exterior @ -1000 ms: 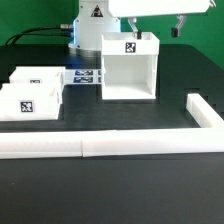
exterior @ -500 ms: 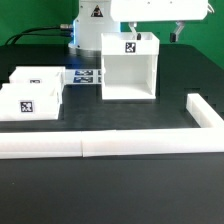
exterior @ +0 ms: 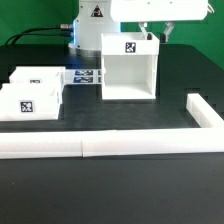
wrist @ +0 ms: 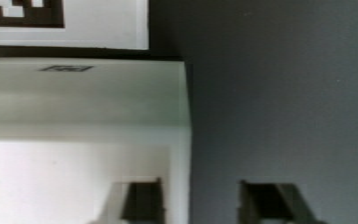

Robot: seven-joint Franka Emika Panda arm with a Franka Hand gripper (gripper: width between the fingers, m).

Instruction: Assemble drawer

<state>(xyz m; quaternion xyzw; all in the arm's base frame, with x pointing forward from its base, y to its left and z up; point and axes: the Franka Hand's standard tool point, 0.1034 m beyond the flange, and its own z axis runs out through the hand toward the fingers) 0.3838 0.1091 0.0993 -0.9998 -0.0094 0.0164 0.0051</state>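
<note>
Exterior view: pincer [exterior: 157, 34], spread and empty, hangs over the upper rear corner of the tall white plastic open-fronted box casing [exterior: 128, 68], upright on the black desk [exterior: 120, 190]. Two small white plastic trays [exterior: 28, 100] lie well apart from it, toward the exterior view's left. Wrist view: pincer [wrist: 204, 198] straddles the casing [wrist: 78, 110] wall's top edge, which runs lengthwise between the fingers. Bare desk [wrist: 282, 90] lies outside, so there is room to descend.

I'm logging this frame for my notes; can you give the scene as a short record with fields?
casing: box casing, upright, open front facing the exterior camera
trays: far tray and near tray, at the exterior view's left, outside the casing
gripper: gripper open, empty, above the casing's wall on the exterior view's right
other: L-shaped bar in front; marker board beside the far tray
</note>
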